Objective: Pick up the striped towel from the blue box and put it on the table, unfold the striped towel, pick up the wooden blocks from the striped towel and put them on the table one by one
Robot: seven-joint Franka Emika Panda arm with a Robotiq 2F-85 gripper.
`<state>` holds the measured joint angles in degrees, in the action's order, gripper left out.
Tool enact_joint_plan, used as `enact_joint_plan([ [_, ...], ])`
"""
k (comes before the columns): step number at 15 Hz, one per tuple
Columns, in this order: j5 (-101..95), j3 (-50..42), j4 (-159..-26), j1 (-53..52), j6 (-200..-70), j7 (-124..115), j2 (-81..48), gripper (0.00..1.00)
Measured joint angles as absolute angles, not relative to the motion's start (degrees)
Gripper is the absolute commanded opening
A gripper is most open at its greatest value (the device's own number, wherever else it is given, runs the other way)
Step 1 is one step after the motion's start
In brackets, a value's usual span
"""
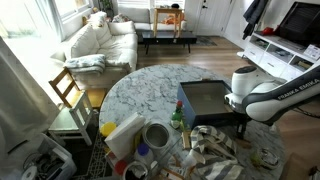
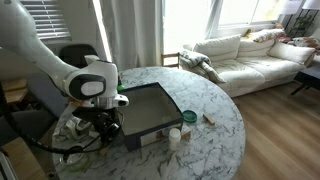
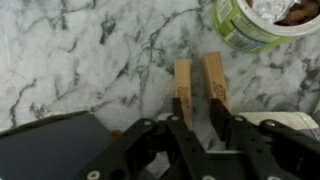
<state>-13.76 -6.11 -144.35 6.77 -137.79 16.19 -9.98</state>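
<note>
Where the fingers [image 3: 222, 125] point, two wooden blocks [image 3: 184, 78] lie just ahead.

Surface [image 3: 90, 50]: white marble-look top with grey veining, smooth, faint sheen. Wooden blocks [image 3: 183, 80] on it: pale bare wood, matt. Tub [image 3: 250, 28] just beside the blocks: glossy green wall, crinkled foil-like lining. End effector [image 3: 200, 112] at the blocks' near ends: black, matt. Arm shell [image 2: 88, 80]: white plastic, glossy.
</note>
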Motion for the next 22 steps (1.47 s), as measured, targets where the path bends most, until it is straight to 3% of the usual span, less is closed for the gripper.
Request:
enact_joint_plan([
  [5,-14.9,-6.1,-144.2,6.7,-137.8,16.2,-8.8,1.00],
  [8,-13.7,-5.7,-144.2,6.7,-135.4,17.5,-6.8,1.00],
  [16,-4.4,-3.0,-142.4,4.2,-114.8,18.4,3.7,1.00],
  [22,3.7,-3.1,-140.6,3.5,-110.8,18.4,13.3,1.00],
])
